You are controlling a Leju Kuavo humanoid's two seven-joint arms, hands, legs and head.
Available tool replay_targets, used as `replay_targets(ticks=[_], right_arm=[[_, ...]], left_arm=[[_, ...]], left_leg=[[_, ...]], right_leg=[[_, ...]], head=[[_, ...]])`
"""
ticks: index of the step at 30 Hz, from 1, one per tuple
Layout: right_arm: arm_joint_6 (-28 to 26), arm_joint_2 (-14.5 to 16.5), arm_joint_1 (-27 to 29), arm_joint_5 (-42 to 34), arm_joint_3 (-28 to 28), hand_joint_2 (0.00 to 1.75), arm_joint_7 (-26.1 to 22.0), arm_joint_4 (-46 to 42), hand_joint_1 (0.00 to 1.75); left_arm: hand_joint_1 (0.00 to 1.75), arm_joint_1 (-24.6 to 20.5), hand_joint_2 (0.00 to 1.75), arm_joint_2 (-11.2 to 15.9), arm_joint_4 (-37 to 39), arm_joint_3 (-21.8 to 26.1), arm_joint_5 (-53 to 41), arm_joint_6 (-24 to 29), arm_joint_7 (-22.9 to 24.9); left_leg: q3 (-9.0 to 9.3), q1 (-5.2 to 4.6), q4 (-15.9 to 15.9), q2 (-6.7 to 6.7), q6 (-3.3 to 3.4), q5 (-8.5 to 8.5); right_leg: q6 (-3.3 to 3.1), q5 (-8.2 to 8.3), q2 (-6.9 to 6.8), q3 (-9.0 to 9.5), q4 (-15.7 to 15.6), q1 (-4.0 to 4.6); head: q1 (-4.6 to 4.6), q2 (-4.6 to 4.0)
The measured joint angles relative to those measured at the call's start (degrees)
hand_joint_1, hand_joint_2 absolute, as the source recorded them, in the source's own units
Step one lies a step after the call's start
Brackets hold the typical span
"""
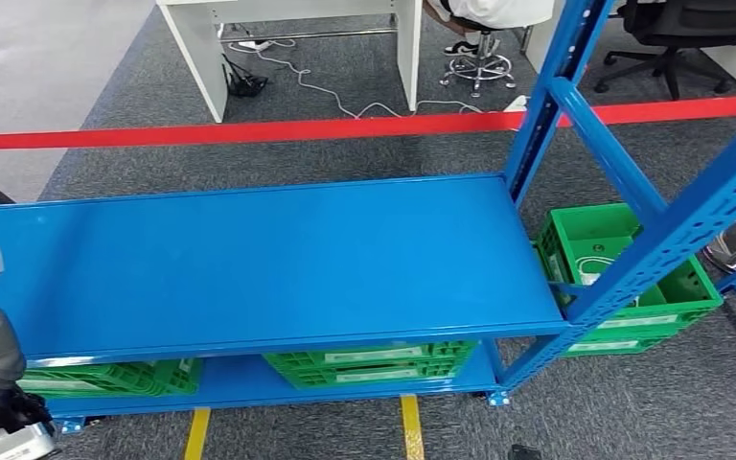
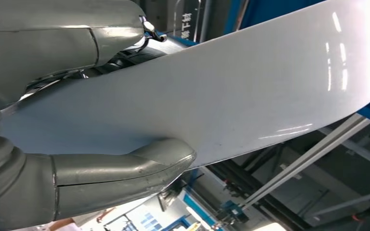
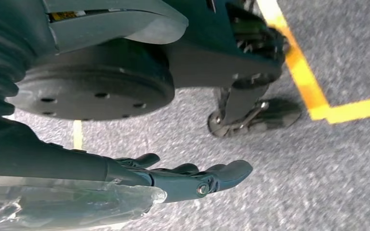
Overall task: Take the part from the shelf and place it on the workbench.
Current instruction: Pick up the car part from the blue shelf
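My left hand (image 2: 67,115) is showing smooth grey shells with seam lines, a thick grey thumb, and a grey ribbed cover behind it. My right hand (image 3: 173,178) is showing dark fingers with a small silver screw, black ribbed cover behind, clear wrap alongside.

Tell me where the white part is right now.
The white part is in the left robot hand, gripped between thumb and fingers in the left wrist view, at the left end of the blue shelf.

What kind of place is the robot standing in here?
Probably an industrial test area inside an office: a blue metal shelf rack holding green plastic crates, yellow floor tape, a red barrier strip, and white desks behind.
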Motion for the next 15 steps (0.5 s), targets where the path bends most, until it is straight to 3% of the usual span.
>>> replay_targets(ticks=[1,2,3,4,6,8,9,11,12,13,15], right_arm=[[0.0,0.0,0.0,0.0,0.0,1.75,0.0,0.0,0.00],[0.0,0.0,0.0,0.0,0.0,1.75,0.0,0.0,0.00],[0.0,0.0,0.0,0.0,0.0,1.75,0.0,0.0,0.00],[0.0,0.0,0.0,0.1,0.0,1.75,0.0,0.0,0.00],[-0.1,0.0,0.0,0.2,0.0,1.75,0.0,0.0,0.00],[-0.3,0.0,-0.1,0.4,0.0,1.75,0.2,0.0,0.00],[-0.3,0.0,-0.1,0.4,0.0,1.75,0.2,0.0,0.00],[-0.4,0.0,-0.1,0.6,0.0,1.75,0.3,0.0,0.00],[-0.4,0.0,-0.1,0.6,0.0,1.75,0.3,0.0,0.00],[-0.4,0.0,0.0,0.7,0.0,1.75,0.3,0.0,0.00],[-0.2,0.0,0.0,0.6,0.0,1.75,0.2,0.0,0.00]], left_arm=[[1.75,0.0,1.75,0.0,0.0,0.1,0.0,0.0,0.0],[1.75,-0.1,1.75,-0.1,0.1,0.1,0.0,0.0,0.0],[1.75,-0.1,1.75,-0.1,0.1,0.2,0.0,0.0,0.0],[1.75,-0.1,1.75,-0.1,0.1,0.3,0.1,0.0,0.0],[1.75,-0.2,1.75,-0.2,0.1,0.4,0.1,0.0,0.0],[1.75,-0.5,1.75,-0.3,0.1,0.4,0.1,0.0,0.0],[1.75,-0.6,1.75,-0.4,0.1,0.4,0.1,0.0,0.0],[1.75,-0.6,1.75,-0.5,0.2,0.5,0.1,0.0,0.1],[1.75,-0.6,1.75,-0.6,0.2,0.5,0.0,0.0,0.2],[1.75,-0.7,1.75,-0.7,0.2,0.5,0.0,0.0,0.2],[1.75,-0.7,1.75,-0.8,0.2,0.5,0.0,0.0,0.2]], left_leg=[[-1.16,-0.23,3.8,0.00,0.19,-2.11],[-1.76,-0.41,6.5,-0.01,0.42,-3.15],[-1.56,-0.59,7.6,-0.01,0.70,-3.01],[-0.42,-0.79,6.7,-0.01,1.06,-1.85],[4.11,-1.28,0.4,-0.02,1.94,0.89],[8.05,-1.69,-6.0,-0.03,2.50,1.68],[8.82,-1.83,-7.6,-0.04,2.64,1.58],[8.43,-1.84,-8.4,0.02,3.00,1.96],[8.07,-1.77,-8.5,0.09,3.30,2.43],[7.65,-1.68,-8.6,0.18,3.67,2.97],[6.53,-1.61,-8.6,0.31,4.16,4.06]], right_leg=[[-0.29,0.43,-0.06,-0.60,0.0,0.22],[-0.46,0.85,-0.11,-1.17,0.0,0.46],[-0.54,1.26,-0.14,-1.72,0.1,0.70],[-0.54,1.65,-0.14,-2.23,0.1,0.89],[-0.29,2.37,-0.09,-3.04,0.1,1.14],[0.22,3.10,-0.09,-3.62,0.2,1.39],[0.52,3.55,-0.14,-3.86,0.1,1.48],[1.10,4.37,-0.18,-4.25,0.0,1.45],[1.40,3.94,-0.25,-4.62,0.3,1.39],[1.74,2.45,-0.30,-5.16,1.5,1.33],[2.34,-2.72,-0.44,-6.90,7.2,1.25]], head=[[-0.03,0.00],[-0.07,0.00],[-0.06,0.00],[-0.06,0.00],[-0.06,0.00],[-0.03,0.00],[-0.01,0.00],[-0.02,0.00],[0.04,0.00],[0.16,0.00],[0.40,0.00]])
